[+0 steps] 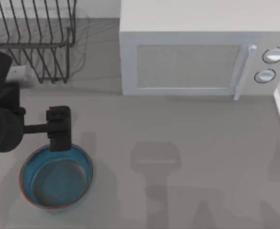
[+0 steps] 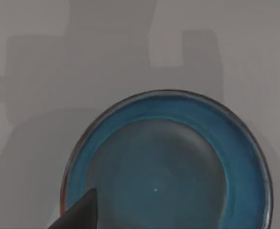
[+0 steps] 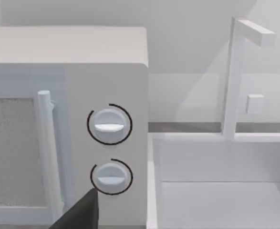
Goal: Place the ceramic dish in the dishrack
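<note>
A: Where do things stand, left to right?

B: The rack point(image 1: 35, 38) sits upper left of the top view. The left gripper point(image 1: 58, 138) hovers at the far rim of the dish point(image 1: 56, 176), lower left; I can't tell its finger spread.

A: Advice?

B: Straddle the rim squarely, then pinch firmly. The right arm looks parked by the microwave point(image 1: 197, 52).

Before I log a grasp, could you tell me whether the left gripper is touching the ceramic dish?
Cannot tell. In the top view the left gripper overlaps the ceramic dish's far rim, but neither contact nor gap shows plainly.
</note>
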